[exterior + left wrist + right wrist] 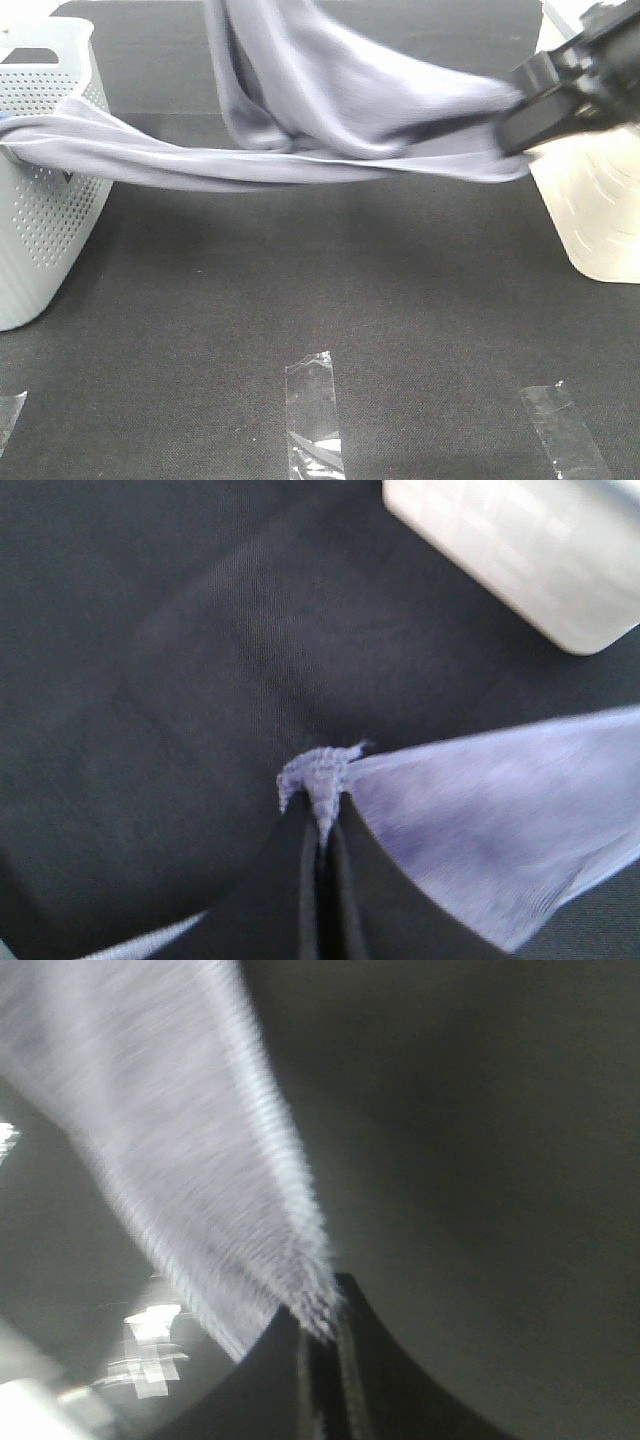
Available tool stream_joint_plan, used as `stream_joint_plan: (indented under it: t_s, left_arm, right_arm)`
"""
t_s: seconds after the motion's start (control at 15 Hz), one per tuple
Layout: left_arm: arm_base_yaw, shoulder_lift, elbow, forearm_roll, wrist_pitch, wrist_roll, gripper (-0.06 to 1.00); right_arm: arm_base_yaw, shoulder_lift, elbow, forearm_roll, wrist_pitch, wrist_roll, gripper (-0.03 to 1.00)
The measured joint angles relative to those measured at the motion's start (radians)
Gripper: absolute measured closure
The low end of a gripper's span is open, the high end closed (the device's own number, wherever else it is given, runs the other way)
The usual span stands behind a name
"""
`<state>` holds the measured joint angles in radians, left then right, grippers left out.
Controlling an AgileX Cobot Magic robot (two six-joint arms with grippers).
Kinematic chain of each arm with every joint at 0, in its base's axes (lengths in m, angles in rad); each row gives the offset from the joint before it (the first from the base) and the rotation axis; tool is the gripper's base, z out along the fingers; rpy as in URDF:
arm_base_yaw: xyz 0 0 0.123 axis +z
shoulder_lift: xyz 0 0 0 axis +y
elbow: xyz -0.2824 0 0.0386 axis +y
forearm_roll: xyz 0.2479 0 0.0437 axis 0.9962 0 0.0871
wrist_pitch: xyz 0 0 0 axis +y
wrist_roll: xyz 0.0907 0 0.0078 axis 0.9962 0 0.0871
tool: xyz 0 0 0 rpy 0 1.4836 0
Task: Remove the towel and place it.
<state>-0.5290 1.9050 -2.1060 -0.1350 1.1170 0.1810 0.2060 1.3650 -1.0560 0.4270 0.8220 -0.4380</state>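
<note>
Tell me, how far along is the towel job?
Done: the left tool and the right tool are each pinched shut on the towel, and most of it is raised off the black table. In hand: it stretches from the right tool to the grey basket. Left: one end lies across the basket's rim, so it must come free and be laid down.

The desk (300,290) is covered in a flat black cloth. A grey perforated basket (40,240) stands at its left edge, partly cut off by the view. A white bin (595,220) stands at the right edge. Three strips of clear tape are stuck to the cloth along the front edge, well apart: one at the front left corner (8,412), one near the middle (312,410), and one towards the front right corner (562,430).
</note>
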Motion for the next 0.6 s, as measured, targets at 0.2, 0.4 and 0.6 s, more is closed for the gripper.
stream_joint_plan:
  t_s: [0.2, 0.4, 0.6]
  left_arm:
    - [0.000, 0.112, 0.000, 0.004, -0.190, -0.032, 0.94]
    - [0.000, 0.143, 0.000, 0.016, -0.493, -0.036, 0.94]
    - [0.032, 0.086, 0.000, 0.164, -0.792, -0.037, 0.94]
  right_arm:
    - [0.000, 0.003, -0.125, -0.396, -0.053, 0.321, 0.97]
    - [0.000, 0.051, -0.306, -0.600, -0.123, 0.449, 0.97]
    - [0.000, 0.151, -0.552, -0.614, -0.215, 0.450, 0.97]
